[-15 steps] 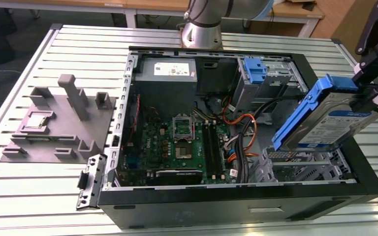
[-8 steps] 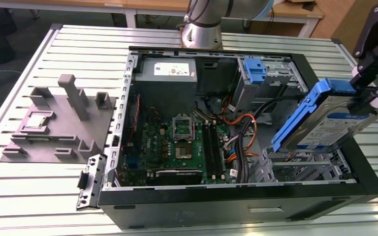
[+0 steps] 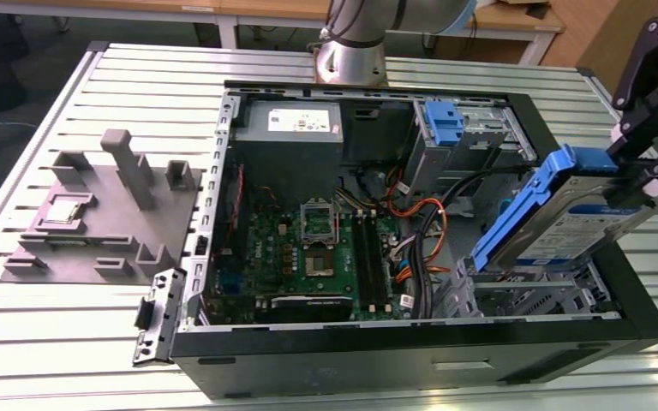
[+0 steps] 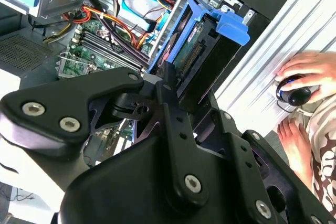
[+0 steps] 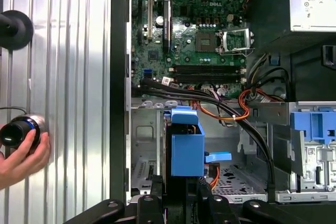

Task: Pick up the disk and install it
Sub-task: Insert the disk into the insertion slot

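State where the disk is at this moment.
The disk is at the exterior view's right, held tilted in the hand, its lower end over the drive cage of the open computer case.

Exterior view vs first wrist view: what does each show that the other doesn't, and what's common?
Exterior view adds: a grey fixture on the table at the exterior view's left, and the arm base beyond the case.
First wrist view adds: a hand on a round black device beside the case.
Both: the disk in its blue bracket, held by the gripper over the drive cage; the motherboard; an empty blue bracket.
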`<state>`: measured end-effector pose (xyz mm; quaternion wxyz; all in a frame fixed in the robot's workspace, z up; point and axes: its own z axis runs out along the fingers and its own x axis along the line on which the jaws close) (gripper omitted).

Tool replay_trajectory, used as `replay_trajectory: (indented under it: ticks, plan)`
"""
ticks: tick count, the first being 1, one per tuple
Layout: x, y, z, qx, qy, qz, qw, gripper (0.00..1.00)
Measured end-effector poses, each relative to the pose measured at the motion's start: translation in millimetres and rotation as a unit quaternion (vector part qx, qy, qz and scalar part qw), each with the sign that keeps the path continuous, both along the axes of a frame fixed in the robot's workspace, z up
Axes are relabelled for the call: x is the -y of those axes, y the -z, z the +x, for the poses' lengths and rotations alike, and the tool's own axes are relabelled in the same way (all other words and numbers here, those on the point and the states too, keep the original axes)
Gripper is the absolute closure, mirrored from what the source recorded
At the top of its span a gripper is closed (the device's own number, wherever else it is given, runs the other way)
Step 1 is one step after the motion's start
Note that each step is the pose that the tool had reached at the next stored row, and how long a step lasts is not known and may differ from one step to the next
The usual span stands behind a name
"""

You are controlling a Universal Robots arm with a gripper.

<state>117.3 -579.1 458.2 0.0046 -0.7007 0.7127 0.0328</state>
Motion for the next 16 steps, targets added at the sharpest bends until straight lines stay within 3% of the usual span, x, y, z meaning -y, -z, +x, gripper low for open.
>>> replay_trajectory:
  ticks: [16]
  plan:
    - [0.2, 5.7, 0.0, 0.0, 0.001, 0.0, 1.0, 0.65]
